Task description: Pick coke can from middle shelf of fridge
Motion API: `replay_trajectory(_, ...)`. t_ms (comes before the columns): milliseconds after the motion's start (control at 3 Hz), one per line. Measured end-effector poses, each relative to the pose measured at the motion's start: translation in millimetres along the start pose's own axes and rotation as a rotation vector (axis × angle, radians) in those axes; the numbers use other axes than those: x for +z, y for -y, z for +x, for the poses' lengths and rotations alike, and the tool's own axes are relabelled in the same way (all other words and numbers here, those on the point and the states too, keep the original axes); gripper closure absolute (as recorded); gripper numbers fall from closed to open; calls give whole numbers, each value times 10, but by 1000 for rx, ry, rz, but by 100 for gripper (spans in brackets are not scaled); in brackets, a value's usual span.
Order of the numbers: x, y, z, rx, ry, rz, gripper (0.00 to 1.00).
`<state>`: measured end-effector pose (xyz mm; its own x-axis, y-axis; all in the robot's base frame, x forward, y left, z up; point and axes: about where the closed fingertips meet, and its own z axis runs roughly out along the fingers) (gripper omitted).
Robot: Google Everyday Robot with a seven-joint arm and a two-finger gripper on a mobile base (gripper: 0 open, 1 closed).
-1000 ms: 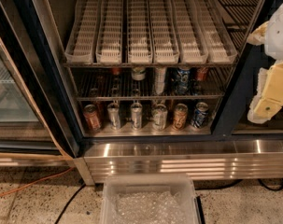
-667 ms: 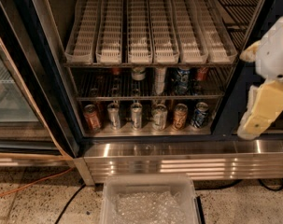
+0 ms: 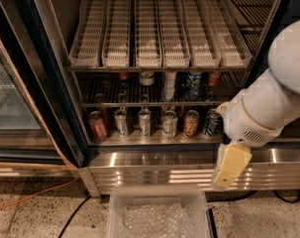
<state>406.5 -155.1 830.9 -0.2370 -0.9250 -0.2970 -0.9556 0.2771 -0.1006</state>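
Note:
The fridge (image 3: 60, 98) stands open, with a ribbed steel base panel (image 3: 154, 170). The middle shelf (image 3: 102, 92) is a dark wire rack under the white slotted lanes. Cans stand at its back. A red one with a silver rim, the coke can (image 3: 214, 78), is at the right end, next to a blue-and-white can (image 3: 193, 83). Another bit of red (image 3: 122, 76) shows at the left. My gripper (image 3: 230, 166) hangs pointing down in front of the base panel, below and right of the coke can and well outside the shelf. It holds nothing that I can see.
The lower shelf holds a row of several cans, with an orange-brown one (image 3: 96, 125) at the left. White plastic lanes (image 3: 159, 29) fill the top rack. A clear plastic bin (image 3: 159, 214) sits on the floor below. The glass door (image 3: 11, 108) is at the left. An orange cable (image 3: 30, 198) lies on the floor.
My arm has swung in from the right edge, moving left and down. The gripper dropped from beside the shelves to in front of the steel base panel.

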Motion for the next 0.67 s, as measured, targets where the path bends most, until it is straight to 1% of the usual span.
replay_trajectory(333,654,-102,-341,-56,61,-37,0)
replay_trajectory(667,655,-102,-342,-56,61,-37,0)
